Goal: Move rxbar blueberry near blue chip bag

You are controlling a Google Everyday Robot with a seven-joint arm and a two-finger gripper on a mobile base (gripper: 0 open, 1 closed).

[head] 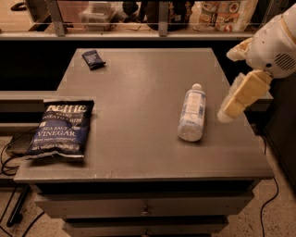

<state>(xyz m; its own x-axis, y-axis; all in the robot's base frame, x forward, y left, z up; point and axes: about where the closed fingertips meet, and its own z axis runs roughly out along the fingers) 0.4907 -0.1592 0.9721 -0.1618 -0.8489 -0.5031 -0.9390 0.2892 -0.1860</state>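
Note:
The rxbar blueberry is a small dark navy wrapper lying flat at the far left corner of the grey table. The blue chip bag is a large dark blue bag with white "Sea Salt & Vinegar" lettering, lying flat at the table's near left edge. My gripper hangs from the white arm at the right side, over the table's right edge, far from both the bar and the bag. It holds nothing that I can see.
A clear plastic water bottle lies on its side on the right half of the table, just left of the gripper. A shelf with boxes and packets runs behind the table. Cables trail on the floor at left.

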